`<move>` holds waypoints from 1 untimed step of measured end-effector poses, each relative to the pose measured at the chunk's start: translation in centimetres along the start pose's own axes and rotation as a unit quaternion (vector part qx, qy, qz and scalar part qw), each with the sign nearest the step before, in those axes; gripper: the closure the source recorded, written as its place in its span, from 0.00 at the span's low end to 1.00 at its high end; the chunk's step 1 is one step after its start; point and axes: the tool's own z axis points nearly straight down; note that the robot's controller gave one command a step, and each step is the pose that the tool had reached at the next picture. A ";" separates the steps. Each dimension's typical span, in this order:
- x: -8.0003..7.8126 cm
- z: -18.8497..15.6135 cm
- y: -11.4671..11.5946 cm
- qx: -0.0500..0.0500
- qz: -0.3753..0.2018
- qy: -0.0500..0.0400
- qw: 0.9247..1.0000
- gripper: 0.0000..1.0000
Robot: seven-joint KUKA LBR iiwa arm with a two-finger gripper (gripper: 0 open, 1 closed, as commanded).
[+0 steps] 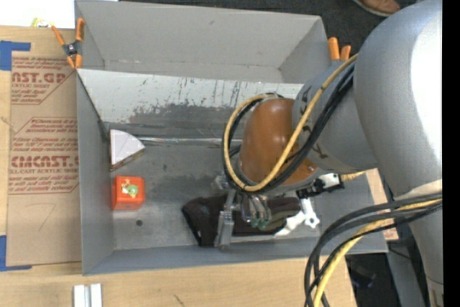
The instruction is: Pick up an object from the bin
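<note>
My gripper (228, 221) is low in the bin near the front wall, right of the middle, under the orange wrist cover. A black soft-looking thing (199, 218) lies right at its fingers on the left side, touching or nearly touching them. An orange block with a green and white mark (128, 193) rests on the bin floor at the left. A white wedge-shaped piece (124, 147) leans at the left wall, behind the orange block.
The arm and its cables cover the right part of the bin. Bare grey floor stretches between the orange block and the black thing, and along the back slope.
</note>
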 end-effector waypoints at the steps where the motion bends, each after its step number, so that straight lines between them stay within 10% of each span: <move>1: 0.8 -0.1 -0.7 0.001 0.098 -0.004 0.995 0.00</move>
